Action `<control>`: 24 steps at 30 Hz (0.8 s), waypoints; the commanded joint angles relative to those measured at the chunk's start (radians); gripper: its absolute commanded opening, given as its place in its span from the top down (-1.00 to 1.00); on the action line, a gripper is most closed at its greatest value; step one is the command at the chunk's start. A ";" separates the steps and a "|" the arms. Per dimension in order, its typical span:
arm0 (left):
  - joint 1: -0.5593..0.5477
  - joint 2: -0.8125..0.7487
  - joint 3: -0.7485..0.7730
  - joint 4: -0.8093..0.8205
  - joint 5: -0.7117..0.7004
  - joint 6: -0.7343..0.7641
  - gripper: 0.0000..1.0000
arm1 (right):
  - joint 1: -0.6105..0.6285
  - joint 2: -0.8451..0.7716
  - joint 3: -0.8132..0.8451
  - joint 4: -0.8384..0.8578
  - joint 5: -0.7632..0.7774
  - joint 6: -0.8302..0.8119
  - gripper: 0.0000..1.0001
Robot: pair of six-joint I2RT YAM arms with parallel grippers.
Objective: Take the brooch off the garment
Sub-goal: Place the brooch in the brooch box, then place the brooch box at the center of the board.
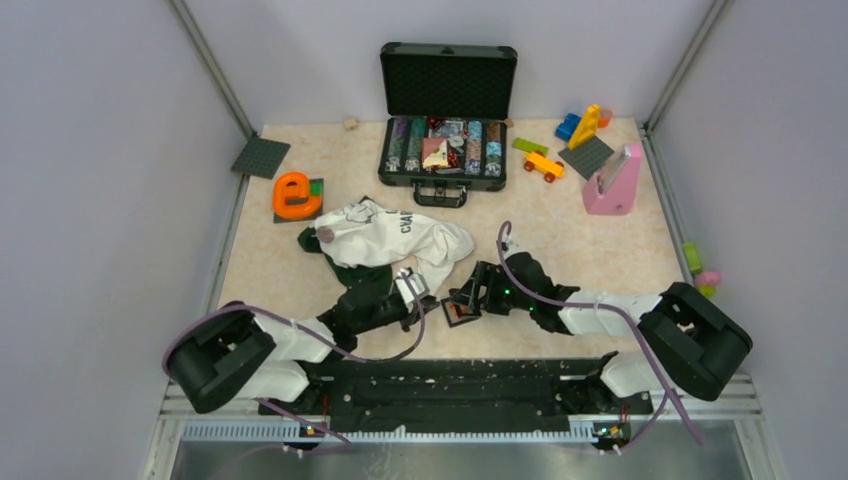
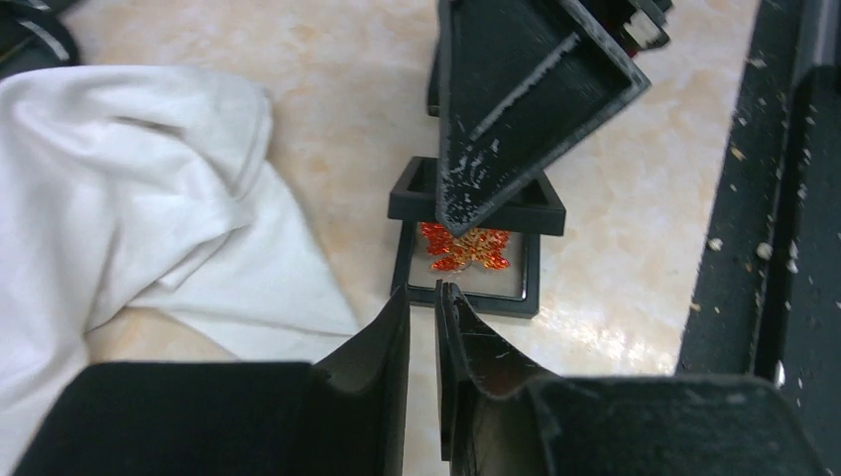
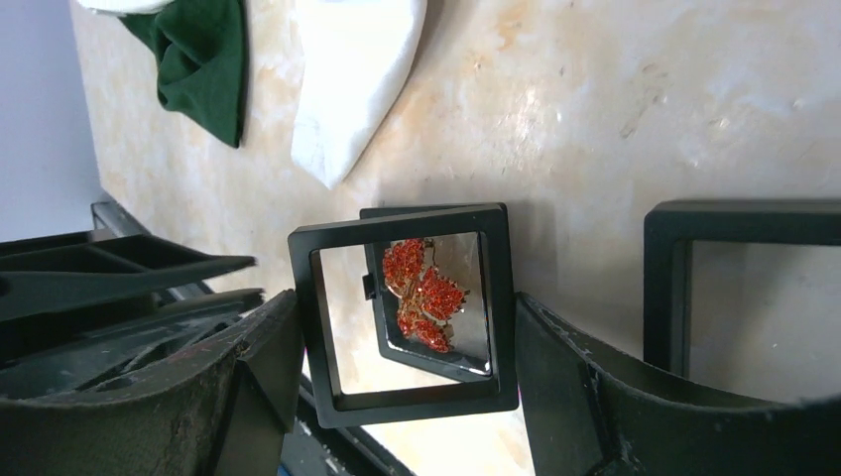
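The right hand (image 3: 407, 312) is clamping the raised black frame lid (image 3: 417, 404) between its two fingers, one pressing each side, at the lower middle of the right wrist view. The left hand (image 2: 423, 293) is hovering with fingers almost pressed together, holding nothing. The brooch (image 2: 466, 248) — a glittering orange-red leaf — is lying in the open case (image 2: 531, 273) on the worktop (image 2: 327, 59), just right of the white garment (image 2: 149, 198) and apart from it.
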 commanded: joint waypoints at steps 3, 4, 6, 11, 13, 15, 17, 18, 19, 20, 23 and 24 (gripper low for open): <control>0.000 -0.079 -0.003 -0.004 -0.295 -0.141 0.54 | -0.025 0.046 0.096 -0.062 0.060 -0.067 0.17; -0.002 -0.085 0.000 -0.015 -0.318 -0.155 0.50 | -0.031 0.054 0.104 -0.068 0.067 -0.077 0.17; -0.002 -0.103 -0.005 -0.013 -0.358 -0.176 0.41 | -0.046 0.068 0.121 -0.082 0.082 -0.095 0.17; 0.000 -0.153 -0.049 0.029 -0.514 -0.225 0.14 | -0.086 0.106 0.190 -0.124 0.104 -0.152 0.17; 0.000 -0.175 -0.058 0.026 -0.535 -0.231 0.05 | -0.102 0.121 0.221 -0.148 0.126 -0.180 0.17; 0.001 -0.187 -0.061 0.015 -0.544 -0.230 0.02 | -0.117 0.141 0.258 -0.192 0.146 -0.217 0.17; 0.001 -0.190 -0.061 0.008 -0.546 -0.227 0.02 | -0.134 0.154 0.285 -0.219 0.188 -0.247 0.17; 0.001 -0.186 -0.060 0.005 -0.550 -0.226 0.02 | -0.143 0.160 0.295 -0.231 0.199 -0.260 0.17; 0.001 -0.187 -0.058 0.002 -0.555 -0.224 0.01 | -0.152 0.166 0.305 -0.241 0.211 -0.271 0.17; 0.000 -0.186 -0.057 0.001 -0.559 -0.223 0.02 | -0.164 0.174 0.314 -0.249 0.218 -0.281 0.17; 0.001 -0.200 -0.058 -0.005 -0.555 -0.208 0.01 | -0.196 0.190 0.340 -0.267 0.245 -0.308 0.17; 0.000 -0.210 -0.057 -0.018 -0.557 -0.210 0.01 | -0.205 0.197 0.348 -0.270 0.253 -0.318 0.17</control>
